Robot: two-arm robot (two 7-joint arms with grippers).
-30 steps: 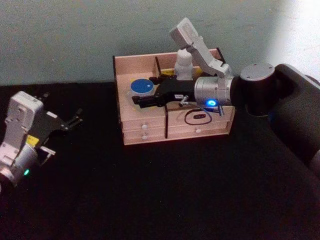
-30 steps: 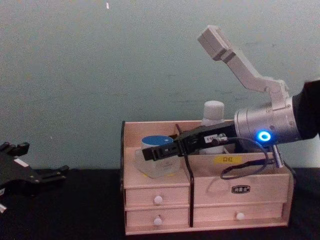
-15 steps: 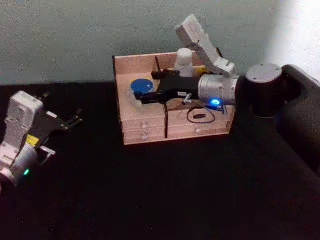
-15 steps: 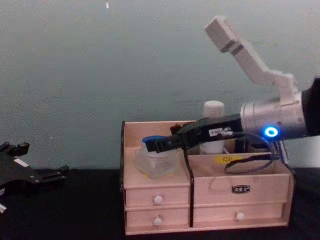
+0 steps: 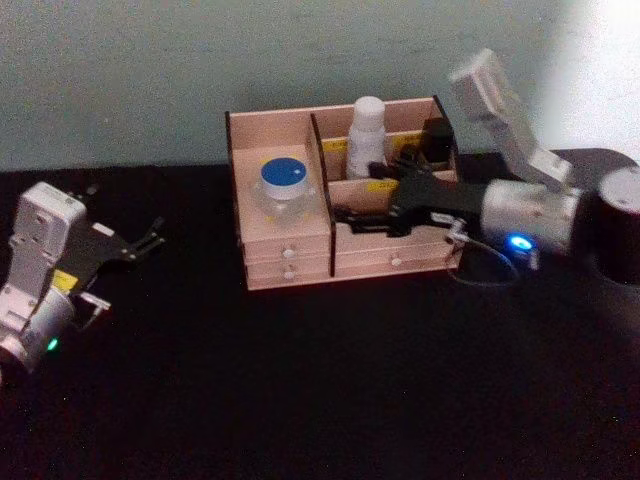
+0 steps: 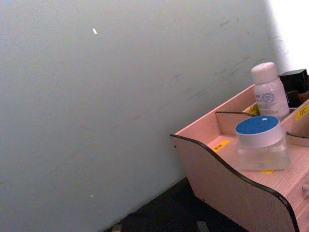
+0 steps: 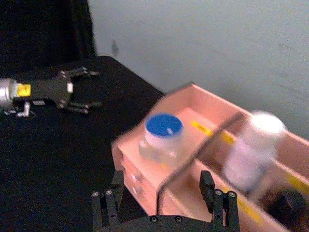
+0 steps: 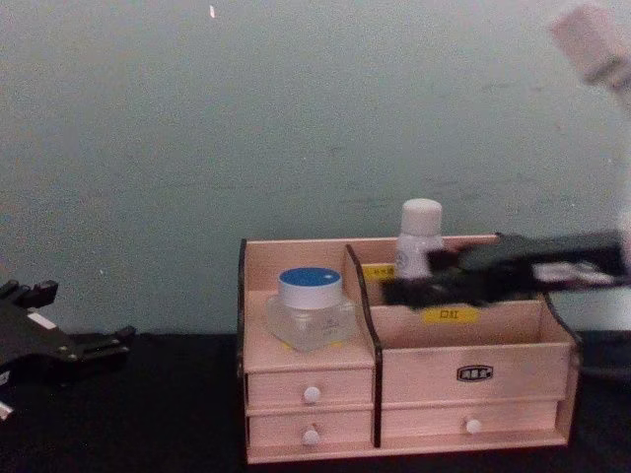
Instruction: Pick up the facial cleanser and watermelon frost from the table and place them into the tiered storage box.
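Nearest, the left pincer [image 5: 140,243] is seen parked over the black desk [image 5: 300,380] at the robot's left, well apart from the box [image 5: 290,270]; its fingers are spread and nothing is held. Farther on, the right pincer [image 5: 375,205] is seen released and empty above the box's right front compartment, its fingers [image 8: 424,288] apart.

In the left compartment a clear jar with a blue lid [image 5: 283,188] is set upright, resting on the compartment floor and free of any grip. Behind it, in a rear compartment, a white bottle [image 5: 367,135] stands upright beside a dark item [image 5: 436,138].

Both task things are judged to be stowed already, so little appears left beyond pulling the arm clear.

Against the earlier frames, the jar already stood in the left compartment with the right pincer open at it; now the pincer has been drawn back toward the right.
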